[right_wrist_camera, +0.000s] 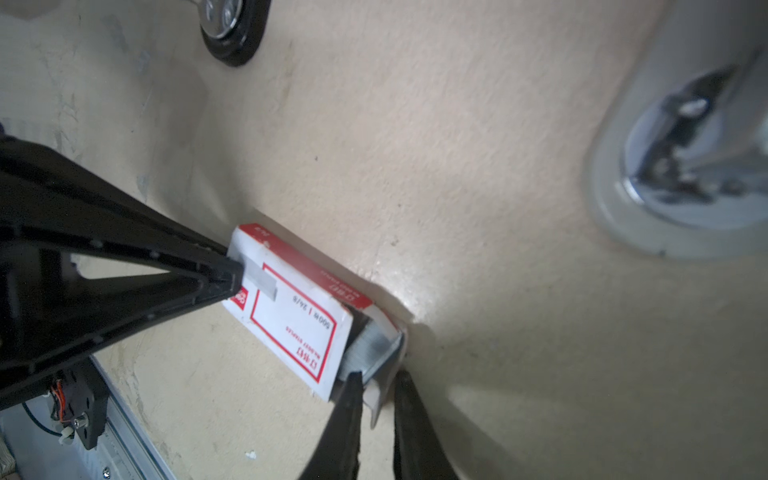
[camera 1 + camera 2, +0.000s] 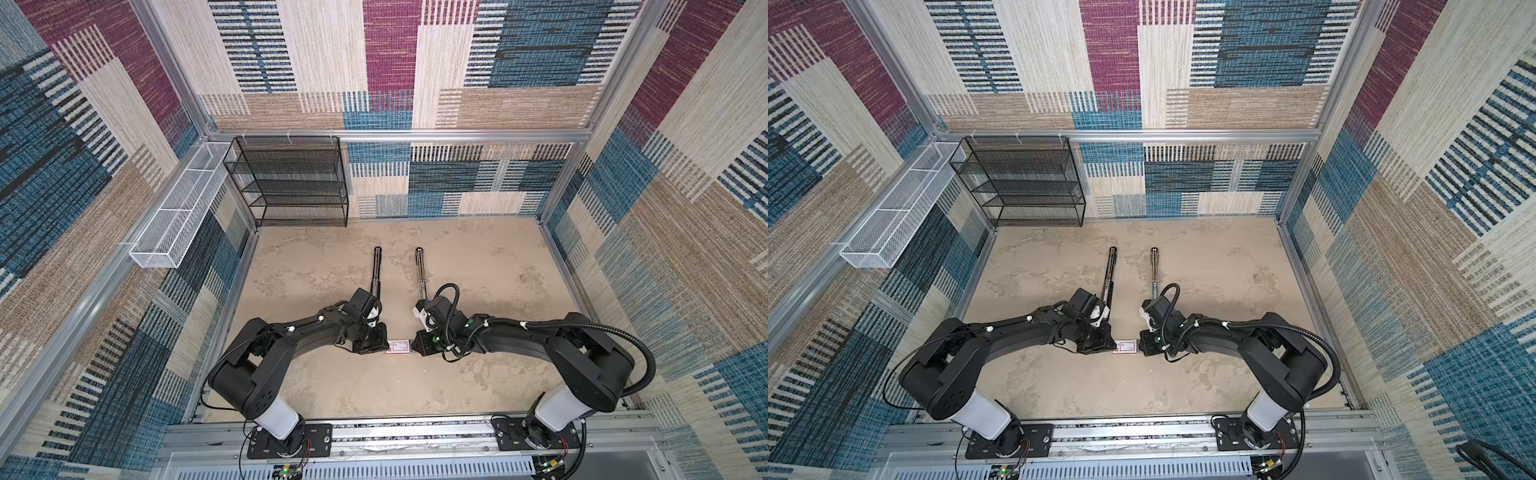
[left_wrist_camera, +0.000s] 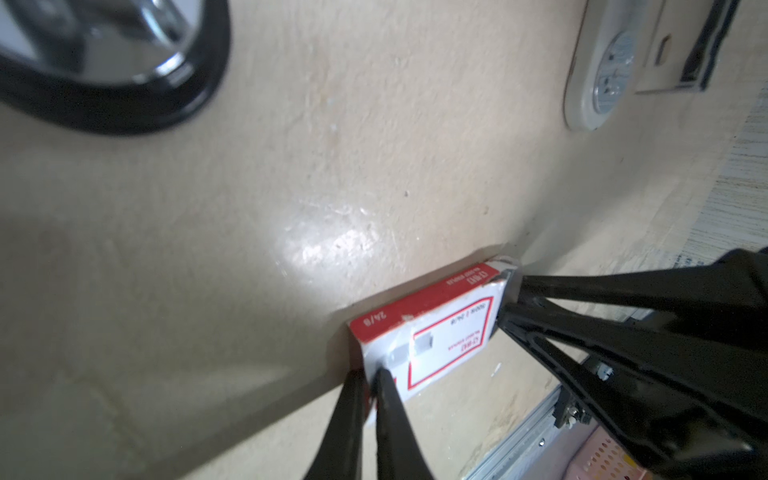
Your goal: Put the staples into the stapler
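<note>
While left hand (image 3: 371,376) grips, box (image 3: 451,332) gapes.

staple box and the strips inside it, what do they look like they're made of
Staple box: looks like thin cardboard, matte white with red print, bent and creased at its open end. Staples: probably metal, grey with a dull sheen, in packed strips.

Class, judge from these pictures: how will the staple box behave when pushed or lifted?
The staple box looks like thin cardboard, likely denting if squeezed. Lying flat, it should slide, not tip. Staples showing at its open end may spill.
</note>
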`<state>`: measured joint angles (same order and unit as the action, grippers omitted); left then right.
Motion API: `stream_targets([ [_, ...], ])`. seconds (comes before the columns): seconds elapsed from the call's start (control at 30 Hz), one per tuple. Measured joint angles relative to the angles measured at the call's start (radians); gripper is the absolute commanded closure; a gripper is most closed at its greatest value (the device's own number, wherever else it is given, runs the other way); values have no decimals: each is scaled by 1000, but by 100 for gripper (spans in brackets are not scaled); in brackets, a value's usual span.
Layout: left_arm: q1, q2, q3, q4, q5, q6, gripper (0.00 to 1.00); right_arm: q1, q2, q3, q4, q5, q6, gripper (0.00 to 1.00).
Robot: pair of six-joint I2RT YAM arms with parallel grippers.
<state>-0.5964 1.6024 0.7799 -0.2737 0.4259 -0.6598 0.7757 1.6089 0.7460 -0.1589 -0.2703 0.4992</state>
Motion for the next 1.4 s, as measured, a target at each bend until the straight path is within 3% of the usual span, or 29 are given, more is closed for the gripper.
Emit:
stream_targets([
  [0.2, 5, -1, -3, 9, 11, -3, 100, 2, -1, 0, 0, 2, 0, 89],
  [0.67, 16, -12, -10, 16, 26, -9, 100, 2, -16, -7, -31, 20, -3, 100],
  [1.4, 43, -21, -10, -30, 22, 16, 100, 1, -8, -3, -26, 80, 20, 100],
])
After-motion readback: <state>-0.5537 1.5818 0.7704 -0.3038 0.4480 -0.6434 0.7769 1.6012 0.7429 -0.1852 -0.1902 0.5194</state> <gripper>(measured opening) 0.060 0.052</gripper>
